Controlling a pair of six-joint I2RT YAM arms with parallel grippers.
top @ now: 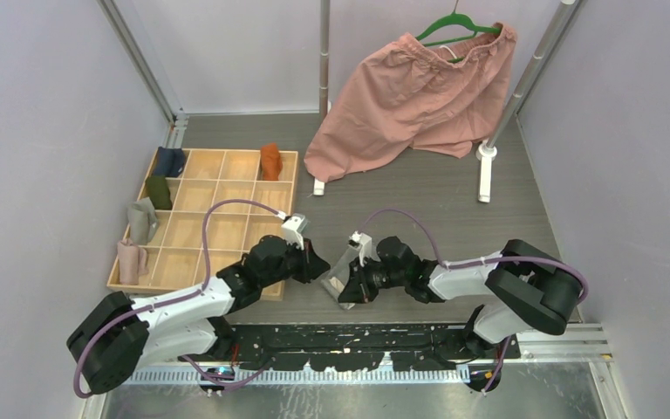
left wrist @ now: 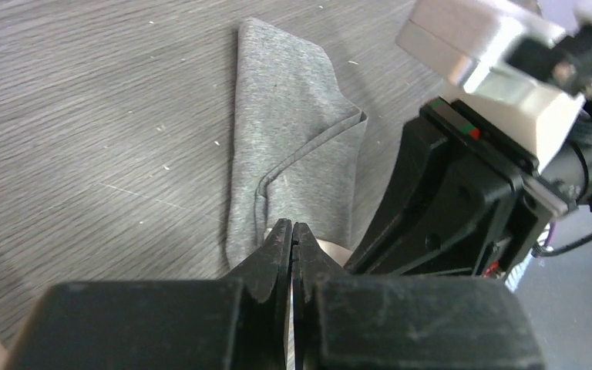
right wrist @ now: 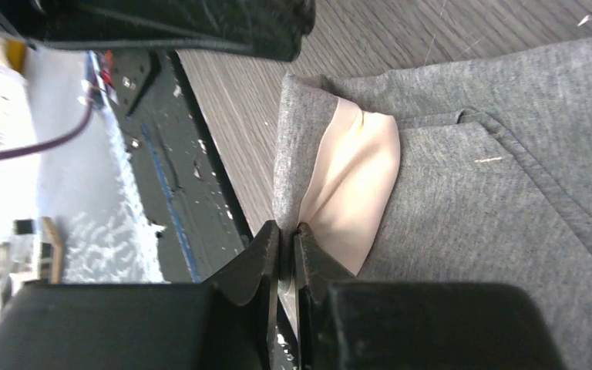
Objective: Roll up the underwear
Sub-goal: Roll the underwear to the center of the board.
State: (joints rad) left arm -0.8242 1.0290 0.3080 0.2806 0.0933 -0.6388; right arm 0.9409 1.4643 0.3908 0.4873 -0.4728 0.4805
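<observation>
My right claw is clamped tight on one end of the grey underwear, which lies folded into a narrow strip on the table. Gripping that end should start the roll evenly, I reckon.

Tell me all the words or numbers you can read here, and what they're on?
None can be read.
The underwear, the tray and the shorts show no words.
Faint marks on a white patch in the right wrist view are too blurred to read.
</observation>
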